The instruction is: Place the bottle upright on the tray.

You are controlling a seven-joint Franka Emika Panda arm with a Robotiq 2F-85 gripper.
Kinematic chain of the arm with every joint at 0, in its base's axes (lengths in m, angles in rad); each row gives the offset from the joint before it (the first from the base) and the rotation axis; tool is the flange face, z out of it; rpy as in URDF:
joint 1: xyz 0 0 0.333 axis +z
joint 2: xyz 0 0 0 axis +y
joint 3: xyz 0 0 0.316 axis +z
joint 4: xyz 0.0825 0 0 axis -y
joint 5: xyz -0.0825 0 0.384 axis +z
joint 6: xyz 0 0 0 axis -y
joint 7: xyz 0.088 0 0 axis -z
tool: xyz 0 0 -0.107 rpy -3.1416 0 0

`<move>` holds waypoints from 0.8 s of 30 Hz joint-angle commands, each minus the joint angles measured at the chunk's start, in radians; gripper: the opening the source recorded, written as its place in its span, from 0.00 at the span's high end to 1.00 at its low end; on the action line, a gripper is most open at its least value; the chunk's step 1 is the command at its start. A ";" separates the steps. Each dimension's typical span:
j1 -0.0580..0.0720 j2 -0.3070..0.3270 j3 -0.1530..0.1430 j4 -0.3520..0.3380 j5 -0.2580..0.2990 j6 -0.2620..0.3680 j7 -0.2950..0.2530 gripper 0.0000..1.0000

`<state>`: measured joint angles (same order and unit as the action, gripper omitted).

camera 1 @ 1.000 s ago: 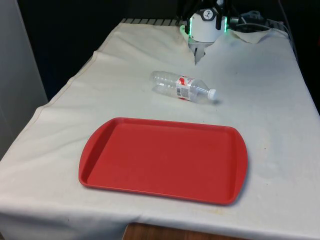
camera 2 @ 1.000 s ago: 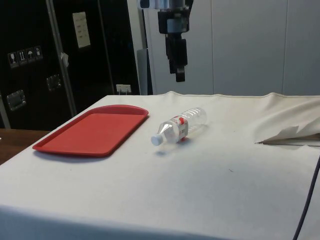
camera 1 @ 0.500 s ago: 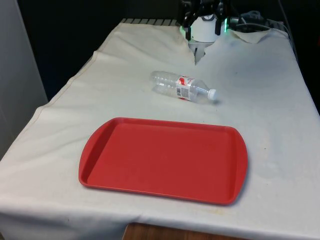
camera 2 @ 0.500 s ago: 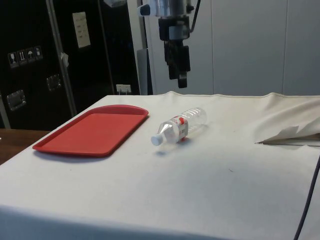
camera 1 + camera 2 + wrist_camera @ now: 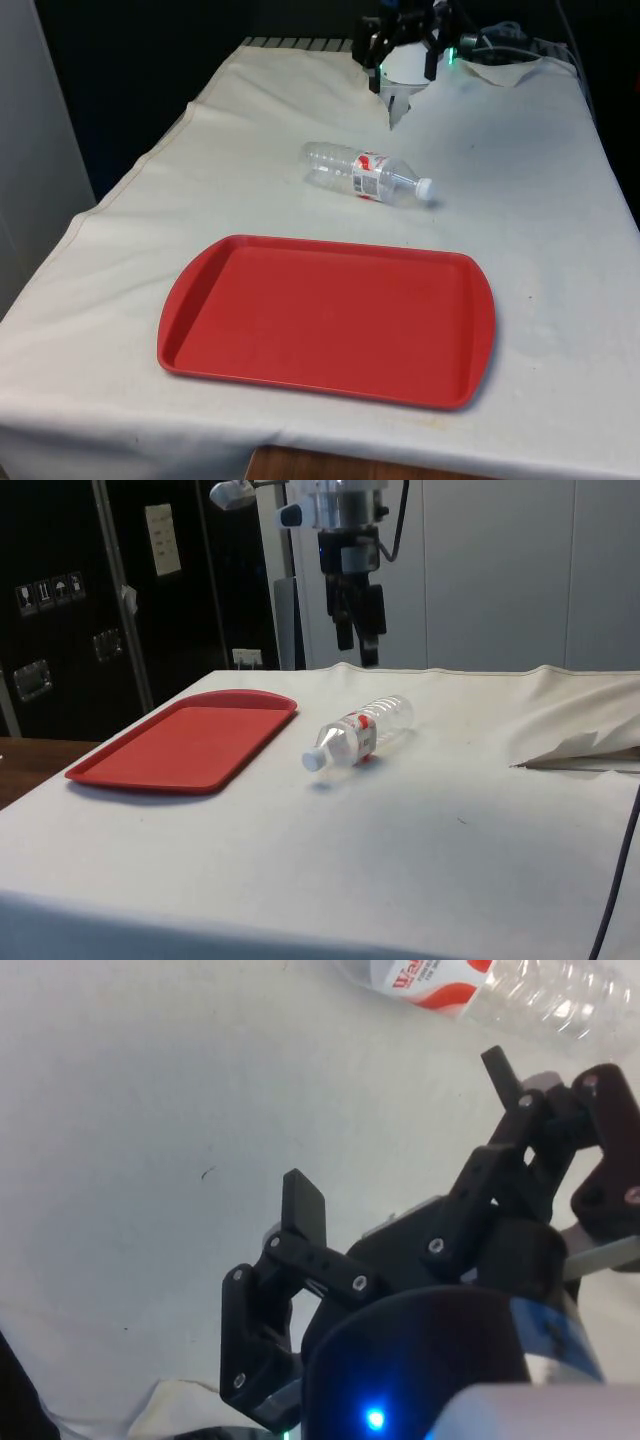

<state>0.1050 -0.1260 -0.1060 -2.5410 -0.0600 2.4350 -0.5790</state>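
A clear plastic bottle (image 5: 365, 174) with a red and white label and a white cap lies on its side on the cloth, its cap toward the front view's right. In the side view the bottle (image 5: 360, 732) lies between the tray and the cloth's fold. The red tray (image 5: 330, 318) (image 5: 185, 740) lies flat nearer the front edge, with nothing on it. My gripper (image 5: 403, 52) (image 5: 357, 652) hangs open in the air above the table, a little beyond the bottle, holding nothing. In the wrist view the fingers (image 5: 303, 1205) stand wide apart and the bottle's label (image 5: 430, 978) is just ahead of them.
A rumpled fold of the cloth (image 5: 505, 70) (image 5: 580, 748) rises at the table's far corner. A dark cable (image 5: 615, 880) hangs at the side view's right edge. Bare cloth lies between the bottle and the tray.
The gripper has come down toward the table and its fingers have stayed open. Bottle and tray have not moved.
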 commanded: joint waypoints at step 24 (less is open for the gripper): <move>-0.006 0.100 -0.025 0.055 0.006 0.031 -0.167 0.00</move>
<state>0.0990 -0.0300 -0.1310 -2.4870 -0.0600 2.4570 -0.7360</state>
